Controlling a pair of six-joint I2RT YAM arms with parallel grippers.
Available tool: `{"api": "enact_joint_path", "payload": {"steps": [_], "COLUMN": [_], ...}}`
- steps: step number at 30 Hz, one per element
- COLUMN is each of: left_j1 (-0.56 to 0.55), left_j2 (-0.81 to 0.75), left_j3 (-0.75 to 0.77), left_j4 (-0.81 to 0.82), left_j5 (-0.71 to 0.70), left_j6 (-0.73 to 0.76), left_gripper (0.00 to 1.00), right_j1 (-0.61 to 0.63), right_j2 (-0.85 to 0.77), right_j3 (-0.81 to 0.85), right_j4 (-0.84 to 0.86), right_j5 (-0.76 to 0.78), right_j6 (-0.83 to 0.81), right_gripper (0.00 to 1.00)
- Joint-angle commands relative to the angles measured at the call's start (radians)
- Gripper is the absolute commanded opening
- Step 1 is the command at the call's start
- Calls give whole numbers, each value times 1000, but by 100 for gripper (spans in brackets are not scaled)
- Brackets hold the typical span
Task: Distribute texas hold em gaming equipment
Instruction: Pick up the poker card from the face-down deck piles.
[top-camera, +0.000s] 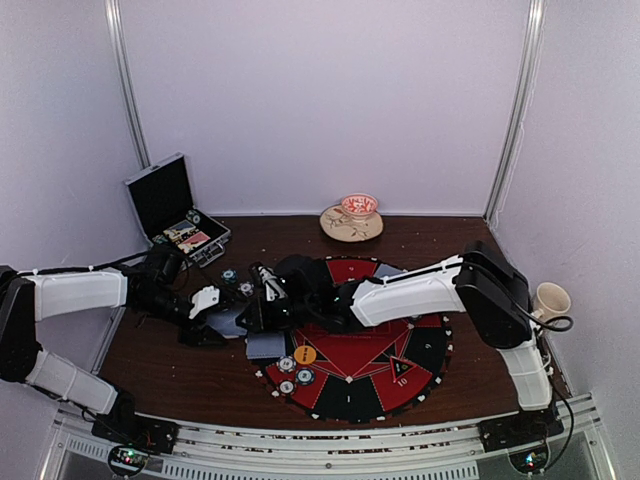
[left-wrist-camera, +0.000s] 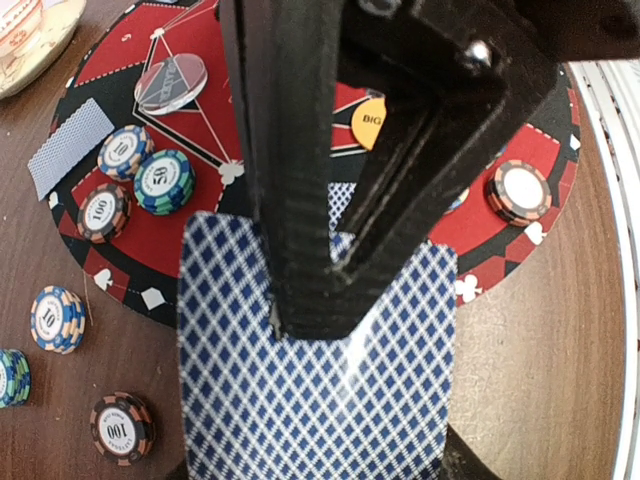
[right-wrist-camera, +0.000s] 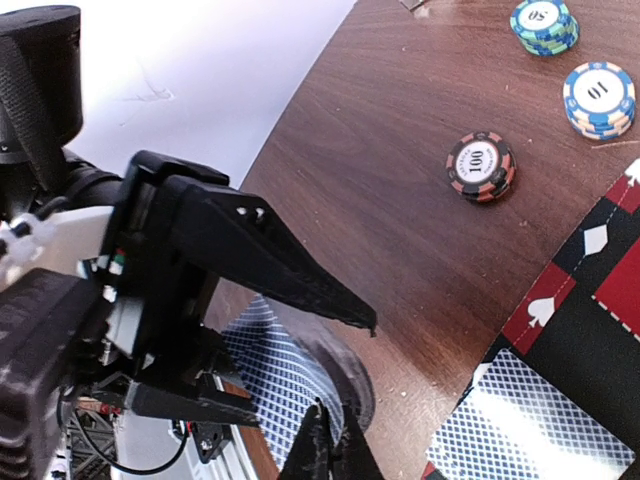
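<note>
My left gripper (top-camera: 218, 312) is shut on a deck of blue diamond-backed playing cards (left-wrist-camera: 310, 400) just left of the round mat. My right gripper (right-wrist-camera: 338, 448) reaches across and is shut on the edge of the top card (right-wrist-camera: 285, 385), which curls up from the deck. Its black fingers (left-wrist-camera: 305, 290) come down onto the deck in the left wrist view. One card (right-wrist-camera: 520, 425) lies flat on the mat's edge. Chip stacks (left-wrist-camera: 165, 180) sit on the mat, others (right-wrist-camera: 481, 165) on the bare wood. An orange disc (left-wrist-camera: 368, 122) marked BIG lies on the mat.
The red-and-black mat (top-camera: 400, 385) fills the table's middle. An open black case (top-camera: 172, 205) stands at the back left. A plate with a bowl (top-camera: 352, 222) is at the back centre, a cup (top-camera: 550, 300) at the right edge. A clear disc (left-wrist-camera: 172, 82) rests on the mat.
</note>
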Motion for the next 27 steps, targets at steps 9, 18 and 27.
{"api": "enact_joint_path", "payload": {"steps": [9, 18, 27], "left_j1": [3, 4, 4], "left_j2": [-2, -5, -1], "left_j3": [3, 1, 3], "left_j4": [17, 17, 17], "left_j5": [28, 29, 29], "left_j6": [11, 12, 11], "left_gripper": [52, 52, 52], "right_j1": [-14, -87, -190], "right_j2": [-121, -242, -194], "right_j3": [-76, -233, -254], "right_j4": [15, 109, 204], "right_j5": [13, 37, 62], "right_j6": [-19, 7, 78], "right_gripper": [0, 0, 0]}}
